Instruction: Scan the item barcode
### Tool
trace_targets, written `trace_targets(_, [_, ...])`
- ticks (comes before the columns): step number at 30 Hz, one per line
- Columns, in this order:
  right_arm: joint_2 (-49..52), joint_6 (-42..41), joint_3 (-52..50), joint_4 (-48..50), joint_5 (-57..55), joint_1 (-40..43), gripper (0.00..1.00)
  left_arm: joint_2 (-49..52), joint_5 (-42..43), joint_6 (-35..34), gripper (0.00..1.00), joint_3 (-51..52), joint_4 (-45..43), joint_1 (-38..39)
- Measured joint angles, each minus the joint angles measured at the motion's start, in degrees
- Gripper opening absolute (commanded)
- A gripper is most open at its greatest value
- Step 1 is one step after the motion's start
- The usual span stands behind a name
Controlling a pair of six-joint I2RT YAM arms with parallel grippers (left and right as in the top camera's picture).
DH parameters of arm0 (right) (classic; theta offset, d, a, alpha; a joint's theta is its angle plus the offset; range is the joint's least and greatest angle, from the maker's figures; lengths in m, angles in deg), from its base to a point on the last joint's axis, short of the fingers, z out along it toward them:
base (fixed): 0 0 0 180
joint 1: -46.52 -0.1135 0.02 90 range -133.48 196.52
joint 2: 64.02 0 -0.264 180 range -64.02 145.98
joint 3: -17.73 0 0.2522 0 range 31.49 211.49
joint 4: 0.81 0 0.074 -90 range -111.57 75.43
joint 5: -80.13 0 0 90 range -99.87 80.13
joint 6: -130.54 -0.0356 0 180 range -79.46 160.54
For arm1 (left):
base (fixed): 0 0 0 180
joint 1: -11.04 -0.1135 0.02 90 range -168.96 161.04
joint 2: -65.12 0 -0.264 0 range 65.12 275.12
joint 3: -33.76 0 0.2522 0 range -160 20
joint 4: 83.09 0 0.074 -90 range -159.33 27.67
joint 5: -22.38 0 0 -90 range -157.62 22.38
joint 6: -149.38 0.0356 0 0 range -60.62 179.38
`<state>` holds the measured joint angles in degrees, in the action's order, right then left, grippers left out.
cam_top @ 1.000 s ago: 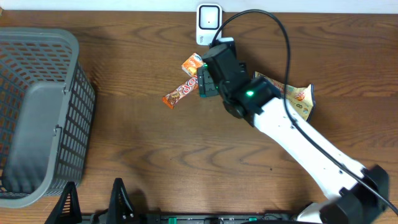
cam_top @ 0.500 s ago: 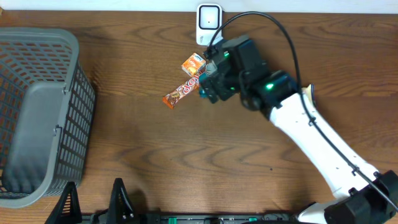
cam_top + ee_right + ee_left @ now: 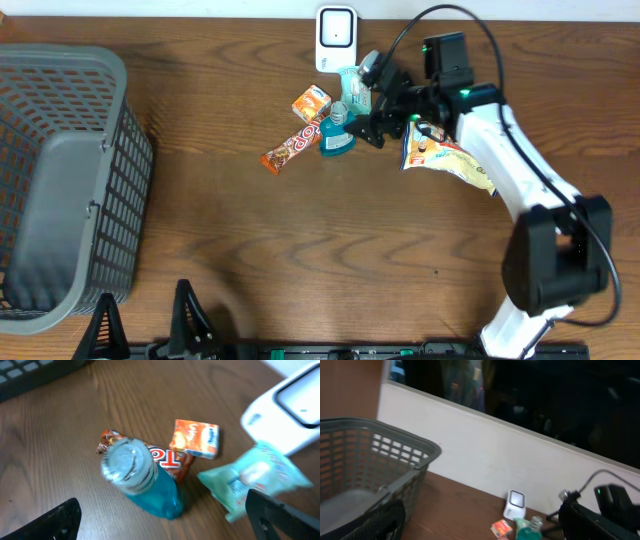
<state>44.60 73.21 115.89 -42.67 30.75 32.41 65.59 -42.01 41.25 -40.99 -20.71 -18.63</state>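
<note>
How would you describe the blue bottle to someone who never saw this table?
Find the white scanner at the table's far edge. Among the packets just in front of it, the blue bottle is the only item with a clear round cap.

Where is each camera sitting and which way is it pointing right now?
Overhead: above the table, straight down; white right arm reaches in.
Left wrist: low, facing the back wall; grey mesh basket, right arm's black wrist.
Right wrist: over the blue plastic bottle, looking down; fingers of the open right pincer at bottom corners.
Shared: bottle and white scanner, all three.
</note>
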Motion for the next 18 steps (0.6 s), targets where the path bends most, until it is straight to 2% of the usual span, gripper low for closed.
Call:
trace_targets(9, [2.97, 1.36, -0.09, 7.08, 7.19, -0.04, 0.99, 0.00, 0.00, -0.02, 0.98, 0.00, 0.44, -7.48])
trace_targets(18, [10.14, 0.66, -0.07, 14.82, 14.23, -0.04, 0.99, 0.00, 0.00, -0.02, 0.98, 0.00, 0.44, -10.29])
